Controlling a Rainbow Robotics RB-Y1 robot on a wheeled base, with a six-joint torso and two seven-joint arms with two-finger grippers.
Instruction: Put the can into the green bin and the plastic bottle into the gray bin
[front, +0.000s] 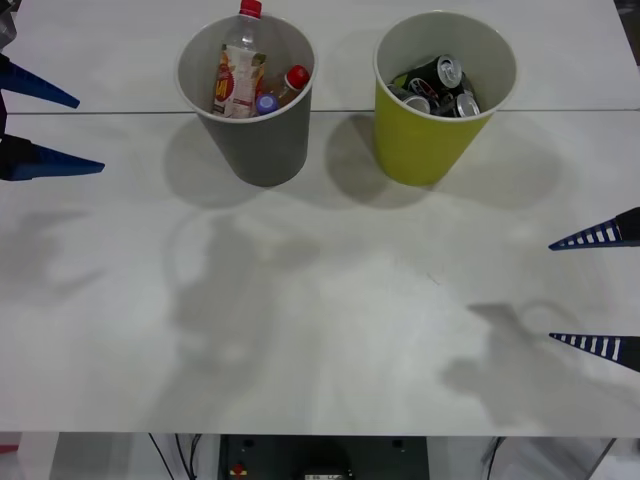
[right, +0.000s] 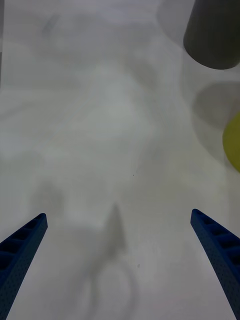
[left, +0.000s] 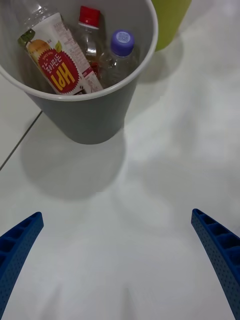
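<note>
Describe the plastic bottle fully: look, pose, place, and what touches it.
The plastic bottle is clear, with a red cap and a white, red and yellow label. It stands nearly upright inside the gray bin, leaning on its inner wall, cap above the rim. A smaller red-capped bottle and a purple-capped bottle sit beside it.

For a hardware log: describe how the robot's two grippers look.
Both the left gripper and the right gripper have two long, deep-blue fingers tapering to points. The fingers are ribbed, with an open ladder-like lattice of slots along the side. A dark mount sits behind the left pair.
</note>
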